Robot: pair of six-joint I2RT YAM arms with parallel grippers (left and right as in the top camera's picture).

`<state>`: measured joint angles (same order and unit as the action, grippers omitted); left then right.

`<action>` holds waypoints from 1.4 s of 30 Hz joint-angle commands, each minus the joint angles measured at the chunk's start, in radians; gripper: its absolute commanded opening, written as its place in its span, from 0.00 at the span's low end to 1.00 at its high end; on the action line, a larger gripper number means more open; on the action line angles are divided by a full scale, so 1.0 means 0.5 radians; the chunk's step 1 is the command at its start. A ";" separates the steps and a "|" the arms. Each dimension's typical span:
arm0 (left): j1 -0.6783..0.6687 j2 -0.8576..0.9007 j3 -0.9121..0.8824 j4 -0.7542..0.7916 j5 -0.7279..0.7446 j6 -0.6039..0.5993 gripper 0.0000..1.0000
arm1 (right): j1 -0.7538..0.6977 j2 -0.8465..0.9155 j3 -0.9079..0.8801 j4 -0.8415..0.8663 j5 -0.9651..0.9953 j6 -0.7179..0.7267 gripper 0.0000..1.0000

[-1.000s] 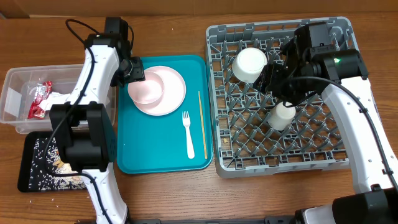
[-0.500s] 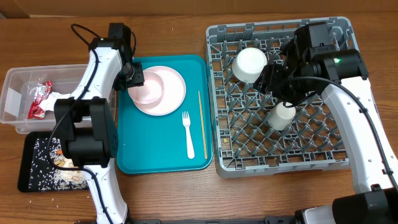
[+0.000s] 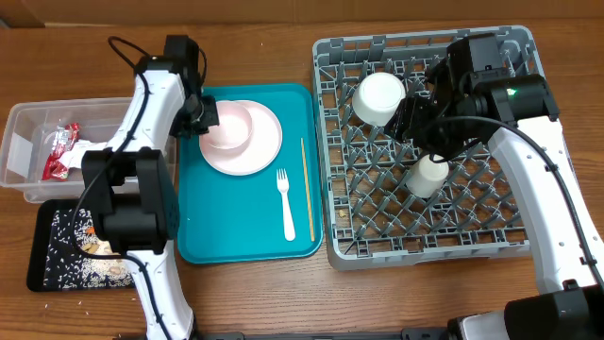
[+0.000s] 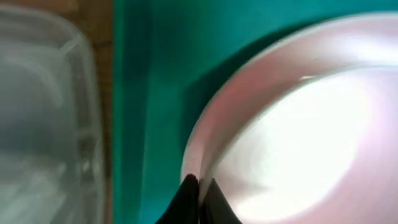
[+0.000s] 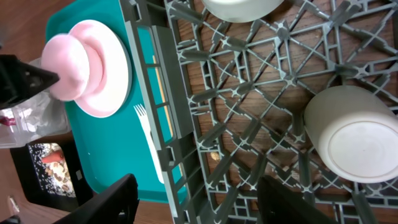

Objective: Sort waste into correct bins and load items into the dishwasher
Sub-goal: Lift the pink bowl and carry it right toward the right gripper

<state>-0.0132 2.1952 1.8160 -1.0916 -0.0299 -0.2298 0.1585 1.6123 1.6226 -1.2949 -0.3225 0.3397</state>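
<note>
A pale pink bowl [image 3: 229, 129] sits on the pink plate [image 3: 262, 142] at the back of the teal tray [image 3: 245, 231]. My left gripper [image 3: 202, 115] is shut on the bowl's left rim. In the left wrist view the gripper [image 4: 198, 186] has both black tips pinching that thin rim of the bowl [image 4: 298, 137]. The white fork [image 3: 286, 203] and chopstick [image 3: 307, 189] lie on the tray. My right gripper [image 3: 427, 121] hovers open over the grey rack [image 3: 510, 236], between a whitish bowl [image 3: 379, 97] and a white cup [image 3: 427, 176]. Nothing is between its fingers [image 5: 106, 199].
At the far left a clear tub [image 3: 24, 123] holds a red wrapper [image 3: 61, 151] and white paper. In front of it a black tray [image 3: 42, 246] carries rice-like bits and something orange. The tub's wall [image 4: 56, 124] stands close beside the left gripper.
My left gripper has shifted slightly toward the pink bowl and closed on its rim. The right arm and the things in the rack have not moved.
</note>
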 commanded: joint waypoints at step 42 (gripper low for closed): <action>-0.876 -0.237 0.799 -0.960 0.519 0.049 0.04 | 0.390 0.259 0.000 0.239 0.082 -0.192 0.63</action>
<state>-0.4316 2.1475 2.1944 -1.5654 0.2066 -0.2028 0.3538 1.7287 1.6226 -1.1900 -0.2844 0.2371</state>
